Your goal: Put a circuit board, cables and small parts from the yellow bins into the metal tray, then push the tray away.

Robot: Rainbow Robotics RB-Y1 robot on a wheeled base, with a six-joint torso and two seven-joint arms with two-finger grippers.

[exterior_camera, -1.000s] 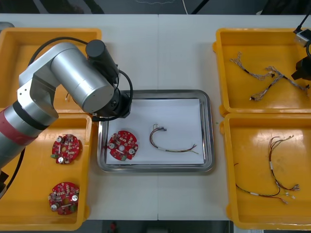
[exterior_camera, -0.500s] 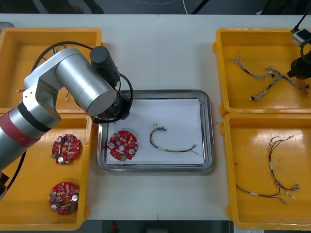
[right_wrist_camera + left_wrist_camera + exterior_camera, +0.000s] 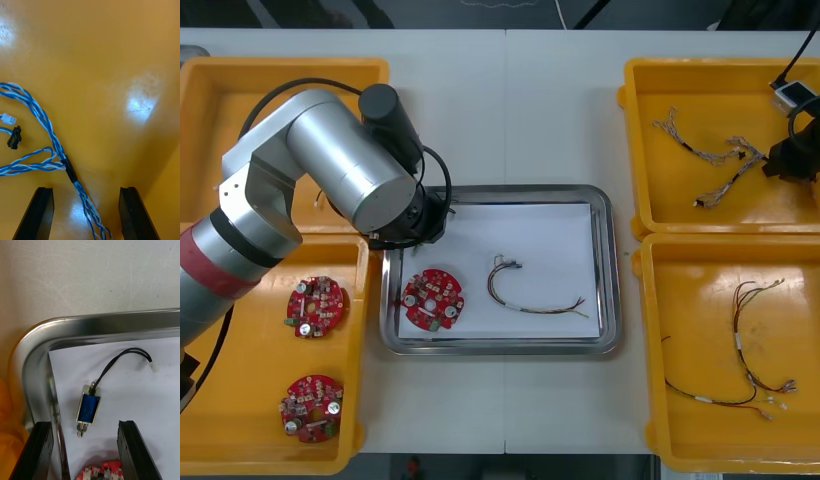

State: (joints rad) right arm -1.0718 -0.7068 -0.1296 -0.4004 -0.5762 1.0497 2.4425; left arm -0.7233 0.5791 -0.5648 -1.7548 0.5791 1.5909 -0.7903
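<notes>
Left arm (image 3: 345, 170) sits over the far left corner of the metal tray (image 3: 611, 270). Left jaws stand apart, with a small metal part (image 3: 89, 408) lying between them on the tray's white inside, touching neither. Circuit board (image 3: 433, 298) and thin cable (image 3: 520, 305) are also in the tray, mid-bench (image 3: 510, 110). Right arm (image 3: 792, 155) is over the far right yellow bin (image 3: 720, 100). Right jaws stand apart, straddling the blue and white cable (image 3: 48, 129).

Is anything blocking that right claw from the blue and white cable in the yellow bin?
Nothing visible does. The right gripper is open above the twisted blue and white cable, which runs between its fingers on the bare floor of the yellow bin. The left gripper is open over a corner of the metal tray.
</notes>
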